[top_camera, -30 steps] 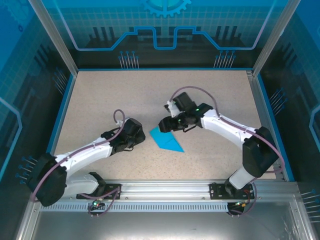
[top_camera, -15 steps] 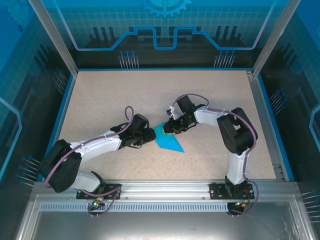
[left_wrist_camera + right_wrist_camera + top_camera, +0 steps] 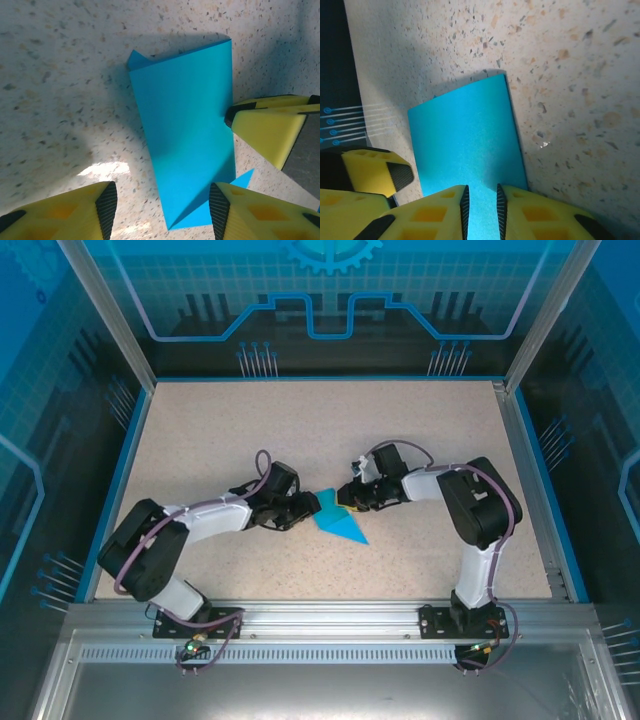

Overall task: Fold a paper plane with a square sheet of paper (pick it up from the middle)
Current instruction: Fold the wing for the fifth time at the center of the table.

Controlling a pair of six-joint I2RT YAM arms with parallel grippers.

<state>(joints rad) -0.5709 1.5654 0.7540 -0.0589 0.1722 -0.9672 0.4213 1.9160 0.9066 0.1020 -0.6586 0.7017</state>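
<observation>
At frame centre we count one creased, smooth cyan paper plane (image 3: pixel 338 520) on the speckled worktop (image 3: pixel 220 430); right fingers (image 3: pixel 481 205) stand slightly apart over it, left fingers (image 3: pixel 162 207) spread wide.

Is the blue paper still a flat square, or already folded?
Folded. The paper shows overlapping layers and small corners poking out beneath its edges, with a pointed end.

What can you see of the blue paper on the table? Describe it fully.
The blue paper is thin, bright cyan and unmarked, partly folded into a narrow, creased shape with a pointed near end. It lies on the speckled table between both arms. The right gripper is slightly open at one edge; the left gripper stands open around the other end.
</observation>
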